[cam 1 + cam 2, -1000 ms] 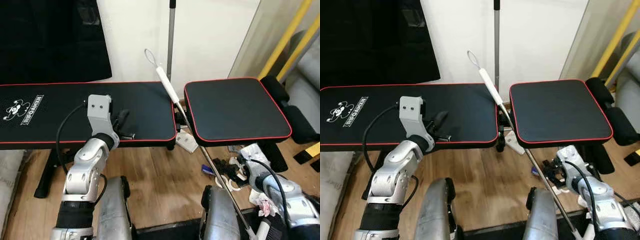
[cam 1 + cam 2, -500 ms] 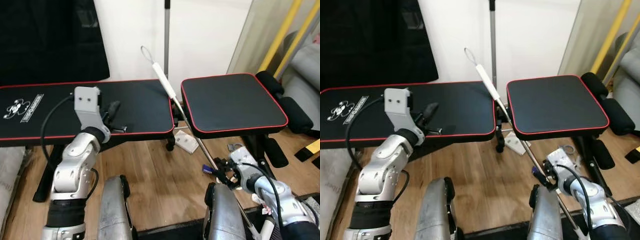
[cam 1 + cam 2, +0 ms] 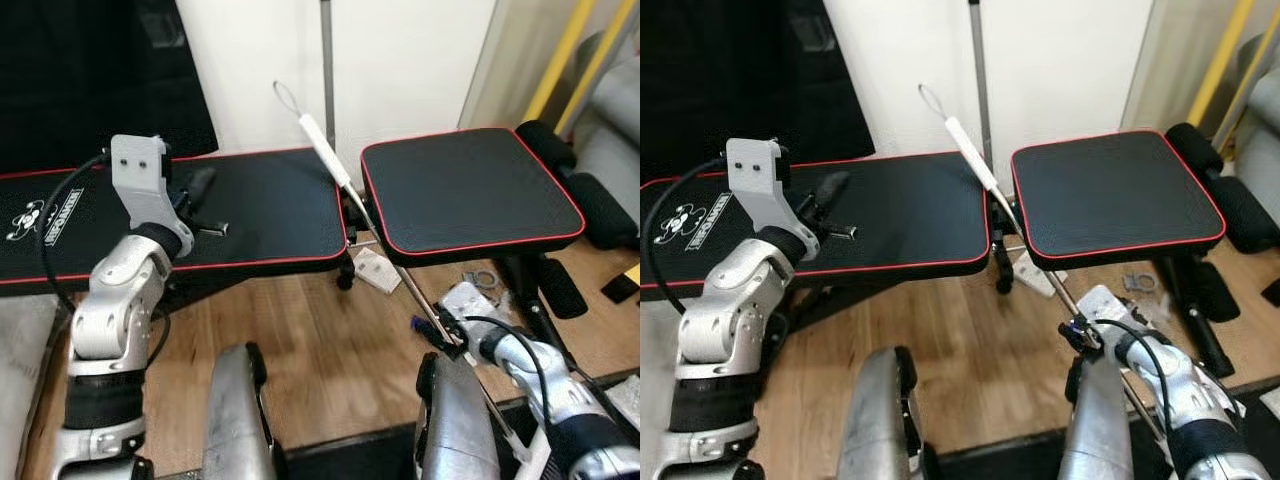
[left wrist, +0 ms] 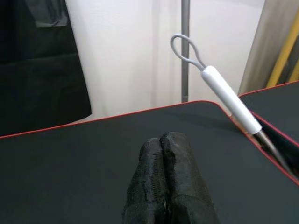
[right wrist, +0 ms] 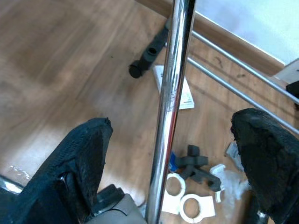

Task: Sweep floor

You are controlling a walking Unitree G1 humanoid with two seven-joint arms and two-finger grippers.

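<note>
Down on the wooden floor point(image 3: 320, 330), right in front of the robot, a long black padded bench with red piping point(image 3: 250, 210) runs across the view, and next to it on the robot's right sits a separate square black pad point(image 3: 470, 190) with the same red edge. Leaning up through the gap between the two is the broom handle point(image 3: 385, 262) — a chrome pole with a white grip point(image 3: 325, 148) and a wire hanging loop point(image 3: 286, 98) at the top end, tilted so the top points toward the white wall point(image 3: 400, 60). The right gripper point(image 5: 173, 158) is low near the robot's right leg, jaws spread wide with the chrome pole running between the two black fingers point(image 5: 79, 163) but not touching either as far as I can see. The left gripper point(image 3: 198, 185) is raised over the long bench, jaws pressed together and holding nothing; from its wrist camera the white grip shows ahead, well apart from it. Some clutter on the floor under the square pad — a white paper or card point(image 3: 373, 270), a couple of white plastic rings point(image 5: 189, 207) and a dark grey bit beside them point(image 5: 191, 163). A grey vertical pole point(image 3: 327, 70) stands against the wall behind the bench, and a yellow bar point(image 3: 556, 55) leans in the far right corner.
</note>
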